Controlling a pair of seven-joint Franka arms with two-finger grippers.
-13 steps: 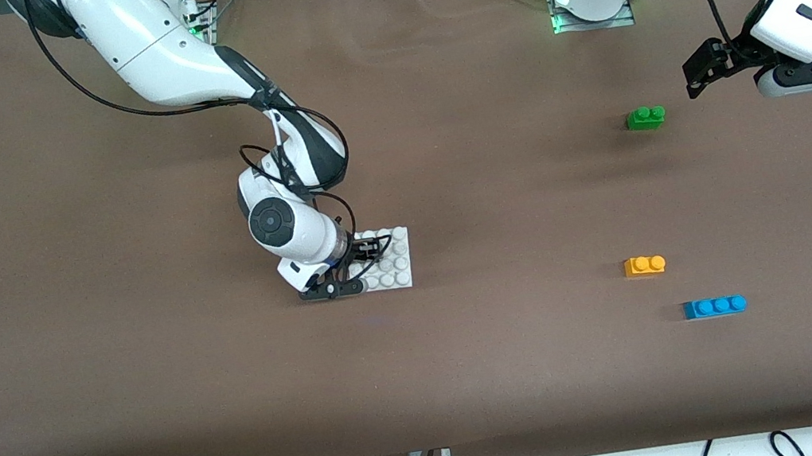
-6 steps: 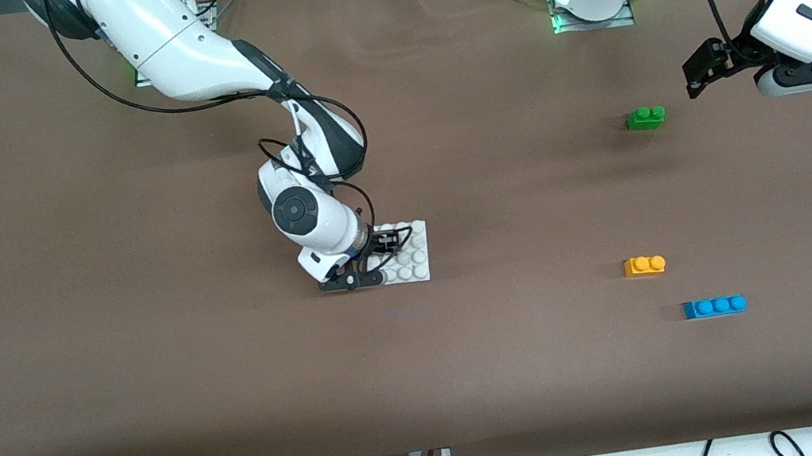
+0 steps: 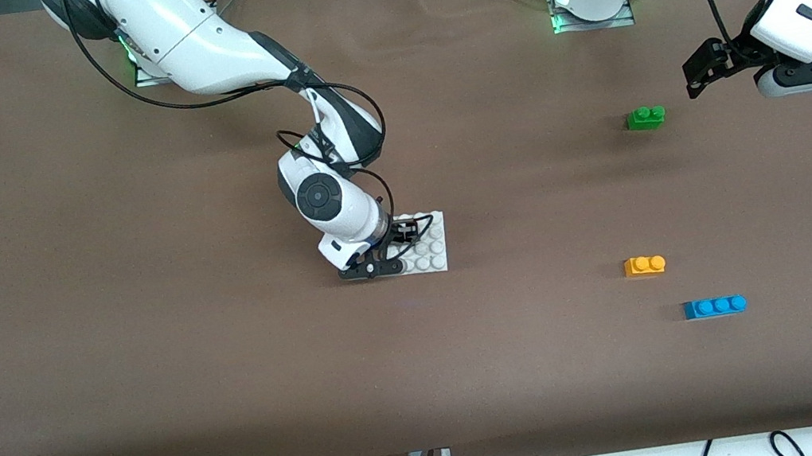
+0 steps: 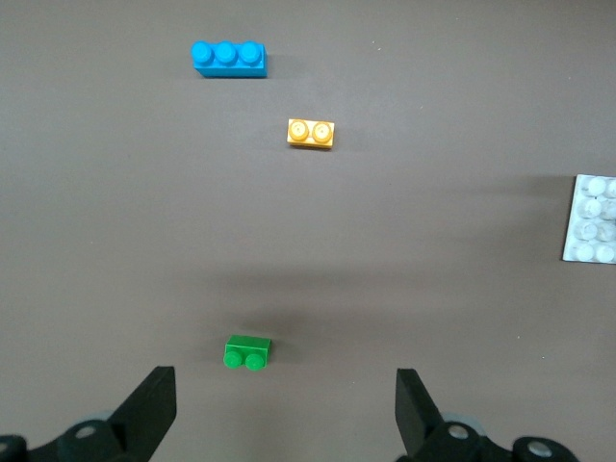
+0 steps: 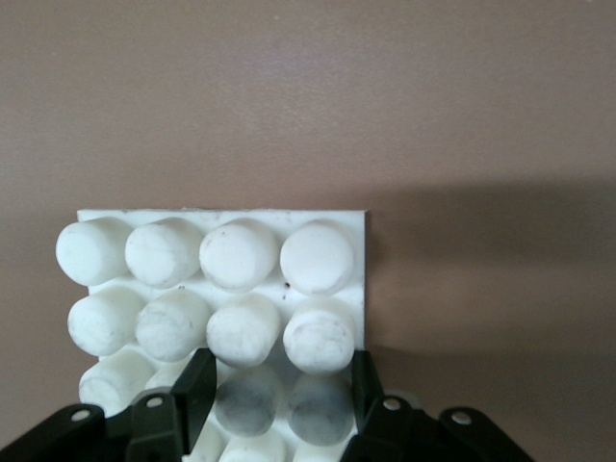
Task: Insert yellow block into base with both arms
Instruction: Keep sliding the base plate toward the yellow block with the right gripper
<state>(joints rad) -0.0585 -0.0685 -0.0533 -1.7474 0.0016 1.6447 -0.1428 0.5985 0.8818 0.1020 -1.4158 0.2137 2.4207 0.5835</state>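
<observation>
The base (image 3: 429,250) has been dragged toward the yellow block (image 3: 644,265), clamped by the right tool (image 3: 394,244); the left tool (image 4: 286,416) waits spread; the block, light and rigid, is best pinched across its flat sides

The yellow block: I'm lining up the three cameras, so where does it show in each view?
Front view: the yellow block lies on the table toward the left arm's end, between the green brick and the blue brick.
Left wrist view: the yellow block shows between the same two bricks.
Right wrist view: not in it.
Shared landmark: the base, also and.
</observation>
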